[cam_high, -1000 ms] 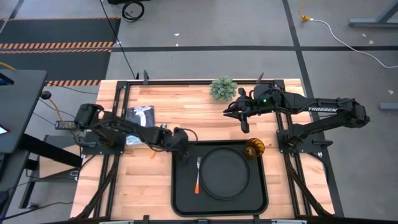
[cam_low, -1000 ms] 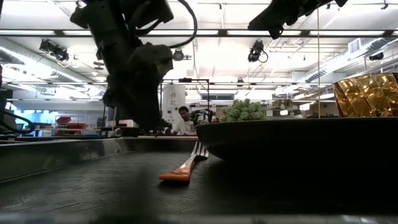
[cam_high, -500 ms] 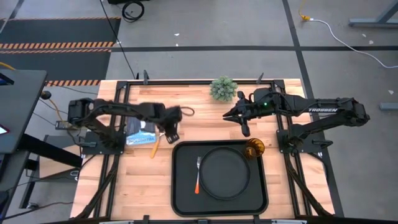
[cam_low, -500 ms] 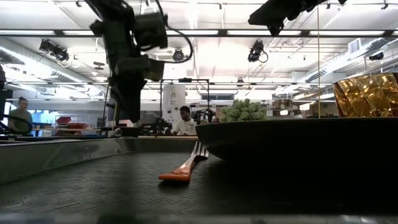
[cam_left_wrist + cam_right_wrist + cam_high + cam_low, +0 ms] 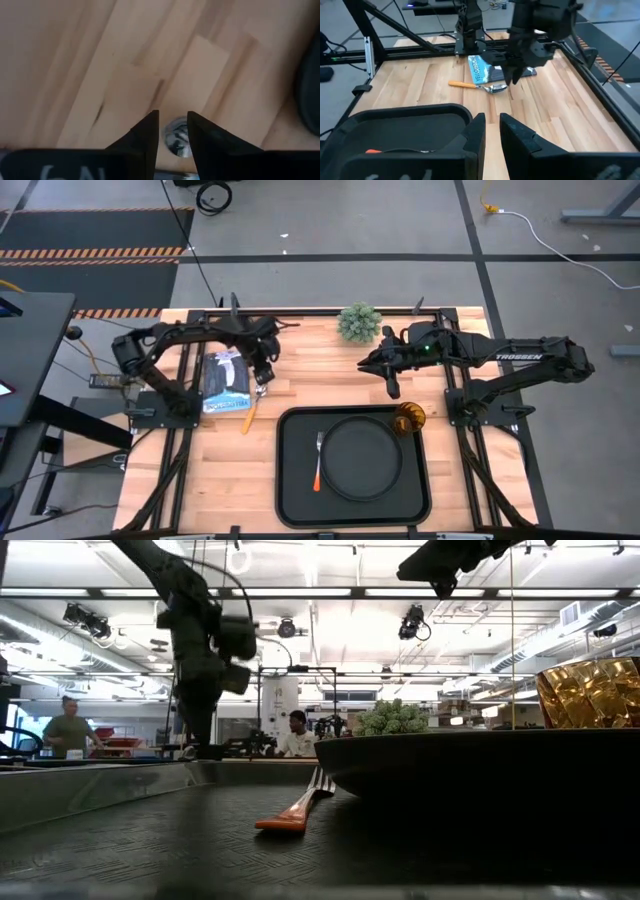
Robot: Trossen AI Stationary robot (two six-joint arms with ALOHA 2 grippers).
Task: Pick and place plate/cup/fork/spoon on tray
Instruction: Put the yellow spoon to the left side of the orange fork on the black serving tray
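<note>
The spoon [image 5: 250, 410] lies flat on the wooden table, left of the tray [image 5: 284, 480], with its silver bowl [image 5: 175, 140] toward the far side. My left gripper [image 5: 262, 377] points down over that bowl, open. In the left wrist view the bowl shows in the gap between the fingertips, and I cannot tell whether they touch it. On the tray lie the plate [image 5: 362, 458] and the fork [image 5: 318, 464], and the cup [image 5: 407, 420] stands at its far right corner. My right gripper [image 5: 392, 383] hovers high beyond the tray, a narrow gap between its fingers and nothing in it.
A blue packet [image 5: 225, 380] lies on the table just left of the spoon and the left gripper. A small green plant [image 5: 359, 322] stands at the table's far edge. Bare wood shows between the tray and the plant. People stand in the room beyond the table.
My left gripper has swung from the tray's far left corner toward the table's far left, turning about its wrist as it went. It now hangs over the spoon's bowl beside the blue packet. The spoon, the fork, the plate and the cup have not moved.
</note>
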